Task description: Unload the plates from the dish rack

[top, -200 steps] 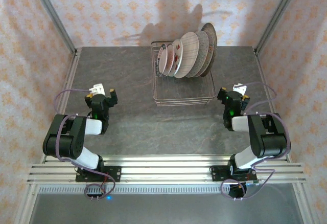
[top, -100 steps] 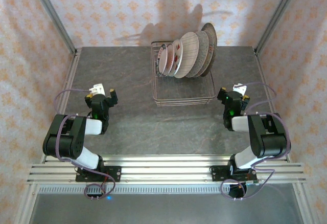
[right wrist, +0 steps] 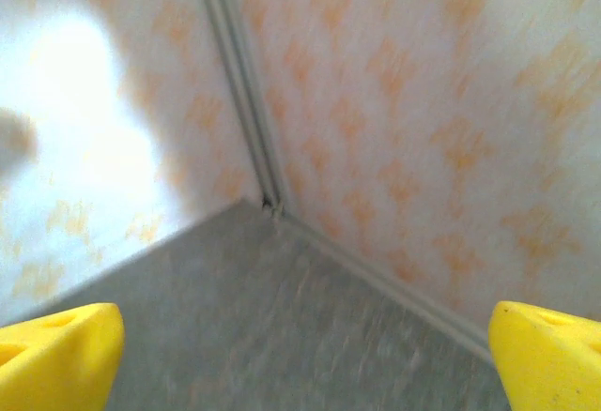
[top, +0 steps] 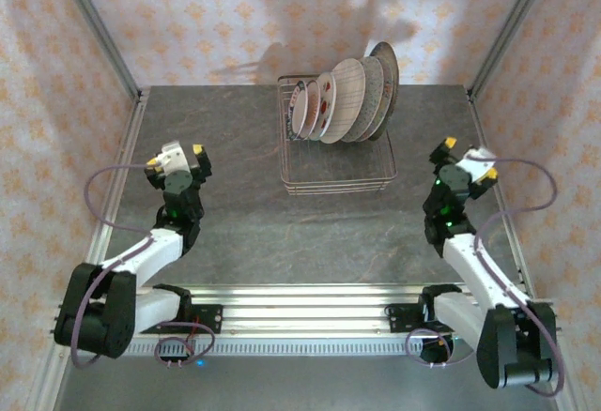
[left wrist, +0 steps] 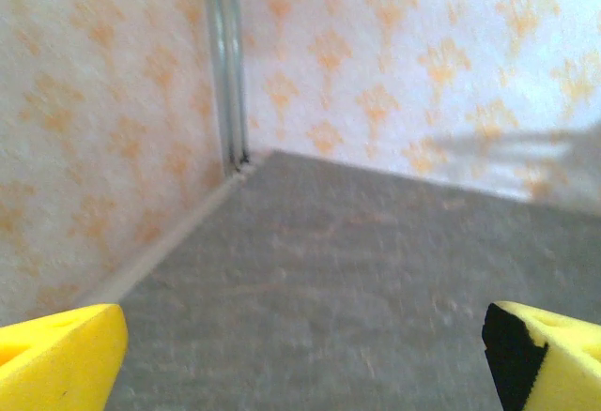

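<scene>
Silver wire, one dish rack (top: 338,175) holding about six leaning plates (top: 349,99)

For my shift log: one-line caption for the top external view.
Left gripper and right gripper, both open, either side of the dish rack; plates stand on edge inside, none unloaded.

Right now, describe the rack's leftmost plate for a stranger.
Near the back wall stands a wire dish rack. In its leaning row, the leftmost plate is small, white, red-marked; a similar one and larger brownish plates stand to its right.

Orange-patterned walls (top: 235,17), grey table (top: 244,223)
</scene>
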You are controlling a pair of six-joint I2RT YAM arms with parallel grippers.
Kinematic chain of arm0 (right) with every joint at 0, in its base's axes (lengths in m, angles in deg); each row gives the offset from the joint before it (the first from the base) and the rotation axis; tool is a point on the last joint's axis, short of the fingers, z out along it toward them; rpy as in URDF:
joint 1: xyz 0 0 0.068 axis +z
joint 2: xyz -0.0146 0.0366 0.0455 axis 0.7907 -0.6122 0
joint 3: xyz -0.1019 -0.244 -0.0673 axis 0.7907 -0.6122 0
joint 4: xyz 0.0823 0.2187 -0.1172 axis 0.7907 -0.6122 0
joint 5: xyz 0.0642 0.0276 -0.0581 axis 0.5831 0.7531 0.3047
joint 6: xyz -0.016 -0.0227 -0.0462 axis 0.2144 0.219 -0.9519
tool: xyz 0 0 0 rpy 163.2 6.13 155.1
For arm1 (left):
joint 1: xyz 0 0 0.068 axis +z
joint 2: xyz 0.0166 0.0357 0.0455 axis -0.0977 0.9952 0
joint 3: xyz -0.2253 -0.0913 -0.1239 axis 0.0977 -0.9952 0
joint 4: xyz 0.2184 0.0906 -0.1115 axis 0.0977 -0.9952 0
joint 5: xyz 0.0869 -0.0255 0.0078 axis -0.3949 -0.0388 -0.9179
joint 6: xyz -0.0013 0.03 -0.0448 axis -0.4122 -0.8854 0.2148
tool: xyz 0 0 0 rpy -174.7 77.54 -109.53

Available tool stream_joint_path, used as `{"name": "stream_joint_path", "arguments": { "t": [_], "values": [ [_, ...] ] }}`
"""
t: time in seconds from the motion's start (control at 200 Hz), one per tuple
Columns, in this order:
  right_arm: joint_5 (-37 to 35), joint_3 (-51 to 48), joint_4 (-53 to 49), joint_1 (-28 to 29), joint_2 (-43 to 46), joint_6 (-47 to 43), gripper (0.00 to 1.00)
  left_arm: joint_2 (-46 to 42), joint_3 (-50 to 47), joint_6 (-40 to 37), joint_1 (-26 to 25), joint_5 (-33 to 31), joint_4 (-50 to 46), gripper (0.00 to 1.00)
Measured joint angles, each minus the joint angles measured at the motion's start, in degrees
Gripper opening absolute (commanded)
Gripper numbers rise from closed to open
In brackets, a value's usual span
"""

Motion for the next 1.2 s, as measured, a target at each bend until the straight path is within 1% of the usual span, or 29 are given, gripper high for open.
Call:
{"name": "stream_joint_path", "arguments": {
  "t": [0.065, 0.125, 0.15, 0.185, 0.245, 0.285, 0.305, 0.37, 0.42, 0.46, 0.52, 0.581, 0.671, 0.771, 0.906, 0.966, 1.031, 1.101, 1.201],
  "values": [
    [-1.2, 8.2, -6.1, -0.3, 0.7, 0.2, 0.99, -1.6, 4.2, -0.5, -1.0, -3.1, -2.1, 0.99],
    [-1.5, 20.4, -15.1, -0.5, -0.7, 3.0, 0.99, -2.2, 9.8, -0.1, -2.4, -5.2, -5.0, 0.99],
    [-1.3, 25.7, -19.1, -0.6, -1.6, 3.9, 0.99, -2.3, 13.4, 0.6, -2.9, -6.0, -7.7, 0.99],
    [-0.8, 34.3, -25.0, -0.8, -3.8, 6.1, 0.99, -2.3, 19.1, 3.9, -3.3, -6.0, -13.8, 1.0],
    [-1.2, 48.8, -34.8, -1.2, -8.2, 14.5, 0.99, -2.2, 29.6, 11.5, -3.4, -5.1, -25.4, 1.0],
    [0.0, 54.8, -39.6, -2.1, -10.0, 18.7, 0.99, -2.3, 35.2, 17.3, -2.9, -3.1, -29.9, 0.99],
    [1.7, 56.8, -41.4, -2.9, -10.8, 19.9, 0.99, -2.4, 37.0, 20.3, -2.3, -1.0, -31.0, 0.99],
    [6.5, 60.1, -46.0, -4.9, -12.3, 21.9, 0.99, -2.7, 40.7, 29.2, 0.8, 5.9, -34.4, 0.99],
    [9.4, 61.6, -49.2, -5.4, -13.9, 22.4, 0.99, -1.7, 43.7, 33.8, 2.4, 9.7, -39.1, 0.99],
    [11.8, 63.2, -51.6, -5.2, -15.4, 22.2, 0.99, 0.2, 47.1, 35.7, 2.1, 11.9, -43.2, 0.99],
    [15.3, 66.2, -55.0, -4.0, -19.2, 20.6, 0.99, 4.0, 52.2, 36.6, -0.8, 14.2, -48.9, 0.99],
    [17.8, 69.4, -58.3, -2.5, -23.3, 18.0, 1.0, 7.1, 55.3, 36.5, -5.7, 15.7, -53.7, 0.99],
    [21.2, 74.2, -63.1, -0.2, -29.5, 13.6, 0.99, 8.7, 55.8, 35.8, -12.3, 18.2, -59.5, 0.99],
    [24.8, 79.2, -66.5, 0.9, -35.1, 9.6, 0.99, 8.9, 55.8, 34.5, -16.5, 19.8, -64.0, 0.99],
    [27.1, 86.6, -69.0, 0.9, -41.7, 6.6, 0.99, 8.9, 55.9, 32.9, -18.9, 21.7, -66.3, 0.99],
    [28.2, 90.3, -69.9, 0.9, -44.8, 5.8, 0.94, 8.9, 55.9, 32.0, -19.2, 23.0, -66.6, 0.99],
    [29.5, 95.1, -71.0, 1.0, -48.5, 5.3, 0.91, 8.9, 55.9, 31.1, -19.3, 24.4, -66.7, 0.99],
    [30.8, 101.6, -73.3, 1.1, -53.5, 4.6, 0.88, 8.9, 55.9, 30.2, -19.3, 26.1, -66.7, 0.99],
    [31.9, 113.7, -78.5, 1.3, -61.9, 3.9, 0.84, 8.9, 56.1, 28.9, -19.3, 28.7, -66.8, 0.99]
  ]
}}
